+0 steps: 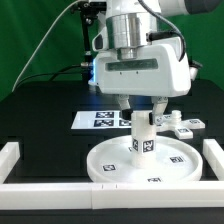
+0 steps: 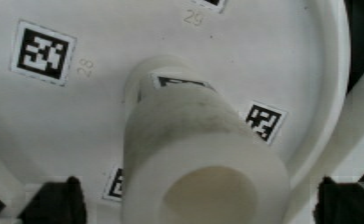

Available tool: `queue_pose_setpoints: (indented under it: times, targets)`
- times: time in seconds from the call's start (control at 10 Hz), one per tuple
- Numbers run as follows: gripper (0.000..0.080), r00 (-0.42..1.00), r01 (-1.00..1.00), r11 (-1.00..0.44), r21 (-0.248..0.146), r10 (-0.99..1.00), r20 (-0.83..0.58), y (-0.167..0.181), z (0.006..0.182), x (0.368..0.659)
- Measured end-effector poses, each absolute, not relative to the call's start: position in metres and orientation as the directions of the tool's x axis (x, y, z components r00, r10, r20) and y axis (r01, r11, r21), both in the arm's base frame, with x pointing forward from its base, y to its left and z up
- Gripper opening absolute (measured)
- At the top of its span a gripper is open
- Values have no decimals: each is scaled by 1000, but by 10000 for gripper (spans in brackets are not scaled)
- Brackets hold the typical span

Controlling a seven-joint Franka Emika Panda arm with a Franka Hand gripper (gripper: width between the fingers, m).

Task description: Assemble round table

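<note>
The round white disc (image 1: pixel 110 160) lies flat on the black table, with square tags on its top. The short white leg (image 1: pixel 145 135) stands upright on the disc's centre and carries a tag. My gripper (image 1: pixel 144 110) is straight above the leg, one finger on each side of its top. In the wrist view I look down along the leg (image 2: pixel 188 130) onto the disc (image 2: pixel 143 40). The black fingertips (image 2: pixel 58 200) stand apart from the leg's sides with a gap on both sides. The gripper (image 2: pixel 200 200) is open.
The marker board (image 1: pixel 100 120) lies behind the disc. A small white tagged part (image 1: pixel 185 125) lies at the exterior view's right, behind the disc. White border rails run along the left (image 1: pixel 10 160), right (image 1: pixel 213 160) and front (image 1: pixel 100 195).
</note>
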State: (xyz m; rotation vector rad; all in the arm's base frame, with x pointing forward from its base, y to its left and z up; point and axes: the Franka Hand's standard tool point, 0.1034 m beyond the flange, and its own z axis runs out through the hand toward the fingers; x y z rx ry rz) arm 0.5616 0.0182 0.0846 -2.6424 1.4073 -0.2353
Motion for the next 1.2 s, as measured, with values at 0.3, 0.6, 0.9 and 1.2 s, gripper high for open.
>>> queue_pose_setpoints:
  times: [0.3,0.6,0.9,1.2]
  targets:
    - [649,732,-653,-741,-153,-670,120,17,83,562]
    - [649,969,-192,-981,-26,-194,153,33,82,564]
    - [649,988,-38,-999,10,-36,153,29,82,564]
    - [649,996,59,-998,-8,59,69,23,79,560]
